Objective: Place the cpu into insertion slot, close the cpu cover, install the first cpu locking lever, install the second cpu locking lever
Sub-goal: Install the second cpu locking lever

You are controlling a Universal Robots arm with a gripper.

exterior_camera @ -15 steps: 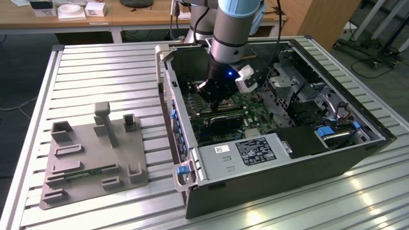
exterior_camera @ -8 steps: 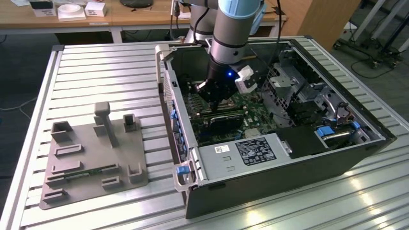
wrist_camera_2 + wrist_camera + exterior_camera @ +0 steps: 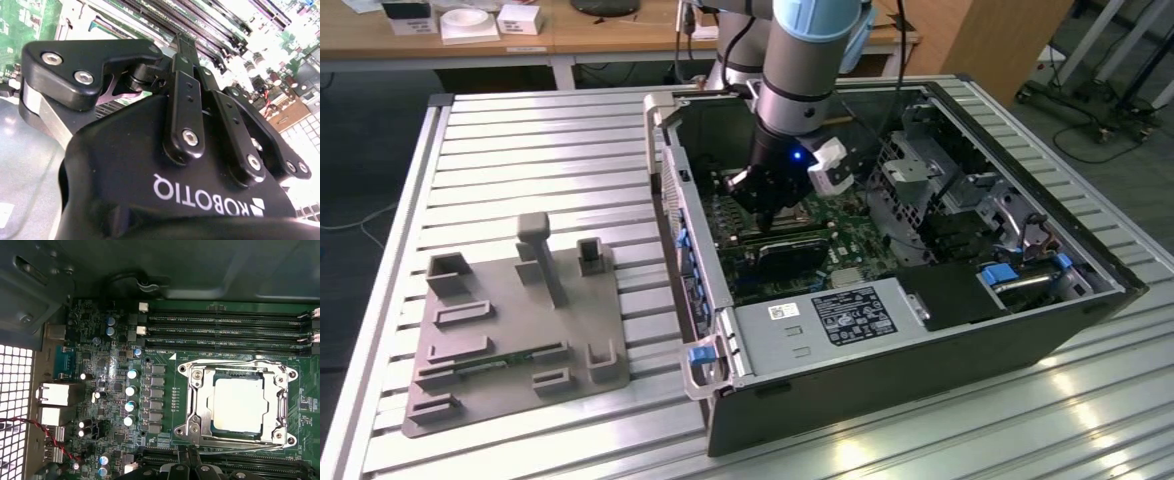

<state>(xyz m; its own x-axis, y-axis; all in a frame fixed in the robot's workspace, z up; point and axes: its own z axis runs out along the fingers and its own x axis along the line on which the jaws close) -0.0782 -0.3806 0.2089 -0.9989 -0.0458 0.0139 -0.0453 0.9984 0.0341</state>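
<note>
In the first wrist view the cpu (image 3: 237,405) lies flat in the insertion slot (image 3: 286,441), its silvery top showing through the cut-out of the cpu cover (image 3: 197,412), which is folded down over it. Thin wire levers run along two sides of the socket (image 3: 225,363) (image 3: 235,444); whether they are latched I cannot tell. My gripper (image 3: 189,460) is shut with nothing in it, its tip at the socket's edge beside one lever. In the exterior view the gripper (image 3: 771,215) reaches down into the open computer case over the green motherboard (image 3: 854,235). The second wrist view shows the gripper (image 3: 175,47) from behind.
Long memory slots (image 3: 225,325) flank the socket, and a row of capacitors (image 3: 131,390) stands beside it. Case walls (image 3: 670,200) and a drive cage (image 3: 947,190) hem the arm in. A grey fixture plate (image 3: 520,320) lies on the slatted table at the exterior view's left.
</note>
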